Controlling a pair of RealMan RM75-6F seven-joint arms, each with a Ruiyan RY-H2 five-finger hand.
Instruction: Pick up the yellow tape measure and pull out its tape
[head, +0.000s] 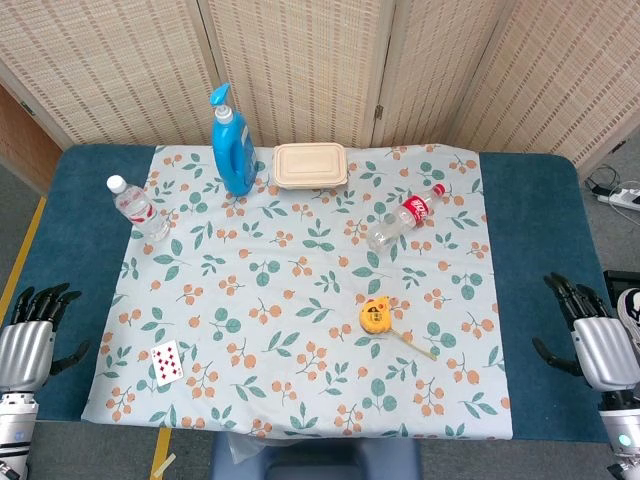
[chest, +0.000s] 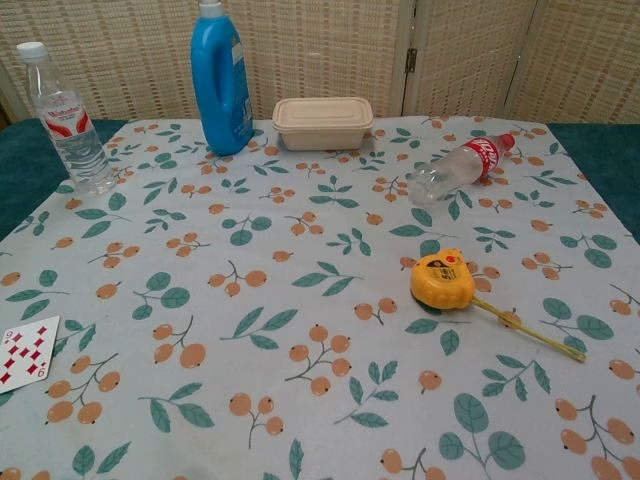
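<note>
Yellow tape measure (head: 375, 315) sits on the floral cloth (head: 300, 300) at about four o'clock from the cloth's centre, a rounded, glossy plastic case lying flat, untouched. A thin yellow strip (chest: 530, 331) trails from it toward four o'clock, lying on the fabric; whether that is tape or a strap is hard to make out.

Left hand (head: 28, 335) hangs at the eight o'clock edge of the surface (head: 60, 240), dark fingers (head: 40, 300) spread apart, nothing in them, metal-grey back showing. Right hand (head: 595, 340) mirrors it at four o'clock, fingers splayed and empty, well apart from the tape measure. Both wrists are cut off by the head view's lower edge, and neither hand shows in the chest view.

Up at twelve o'clock, a beige lidded box (head: 310, 165), rounded corners, matte. Just beside it at eleven, a tall blue detergent bottle (head: 233, 140), upright, smooth plastic. A clear water bottle (head: 137, 208) stands at ten o'clock. A clear cola bottle (head: 405, 217) with a red cap lies on its side at two o'clock. A playing card (head: 166, 361) of red diamonds lies flat at seven o'clock, clipped by the chest view's left edge.
</note>
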